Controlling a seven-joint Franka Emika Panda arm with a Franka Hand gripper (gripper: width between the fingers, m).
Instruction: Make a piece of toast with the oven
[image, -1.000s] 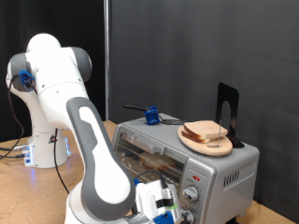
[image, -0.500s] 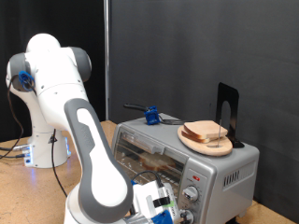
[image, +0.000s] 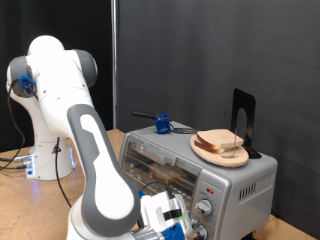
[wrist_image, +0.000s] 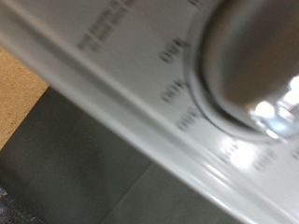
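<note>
The oven (image: 240, 182) is a silver-grey toaster oven at the exterior view's lower right, door closed, with something tan showing behind the glass (image: 165, 172). The two slices of toast (image: 220, 140) lie stacked on a round wooden plate (image: 206, 151) on the oven's top. My gripper (image: 192, 226) is low in front of the oven's knob panel, right at a round knob (image: 204, 208). The wrist view is filled by a blurred shiny knob (wrist_image: 250, 56) with printed dial marks on the grey panel (wrist_image: 112, 56). No fingers show in the wrist view.
A blue-and-black object (image: 160, 124) lies on the oven's top at the back. A black upright stand (image: 242, 120) is behind the plate. The arm's white base (image: 50, 110) stands on the wooden table (image: 20, 200) at the exterior view's left. A black curtain hangs behind.
My hand has shifted slightly up, in front of the knob panel. The toast, plate and oven have not moved.
</note>
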